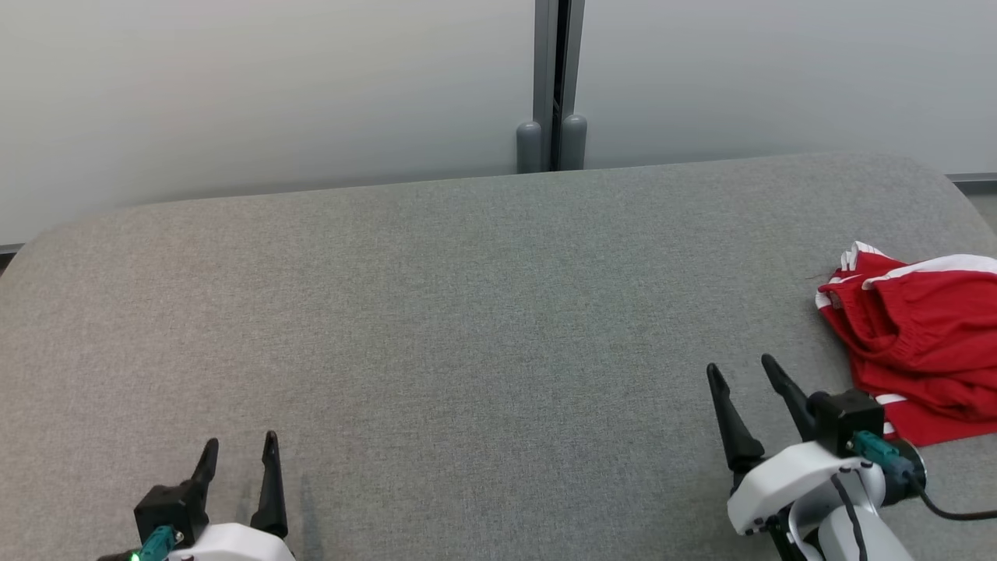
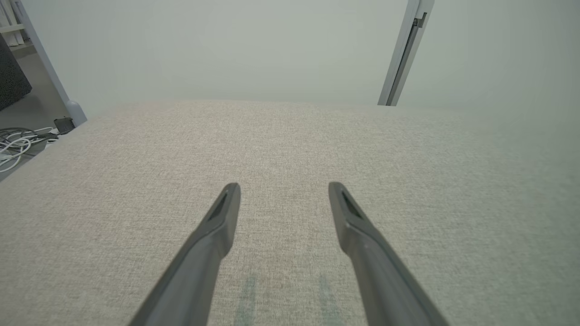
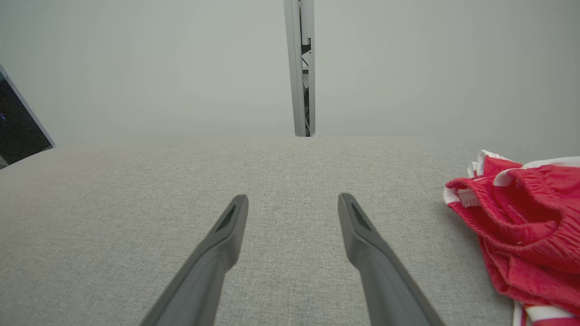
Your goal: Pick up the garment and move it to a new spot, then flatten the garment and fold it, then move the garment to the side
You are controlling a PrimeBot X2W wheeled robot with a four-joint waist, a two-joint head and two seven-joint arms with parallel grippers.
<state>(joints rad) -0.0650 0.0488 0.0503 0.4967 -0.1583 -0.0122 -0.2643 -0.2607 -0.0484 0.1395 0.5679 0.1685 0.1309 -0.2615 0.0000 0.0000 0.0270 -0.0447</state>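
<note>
The garment [image 1: 919,343] is red with white stripes and lies crumpled at the right edge of the grey fabric table [image 1: 467,312]. In the right wrist view the garment [image 3: 530,226] sits to the right of the fingers. My right gripper [image 1: 740,366] stands open just left of it, a short way off, with nothing between its fingers [image 3: 362,235]. My left gripper [image 1: 240,444] is open at the lower left over bare fabric, far from the garment; its fingers [image 2: 217,226] hold nothing.
A pale wall with a grey vertical post [image 1: 551,86] runs behind the table's far edge. Off the table's left side, the left wrist view shows white cables [image 2: 18,145] on the floor.
</note>
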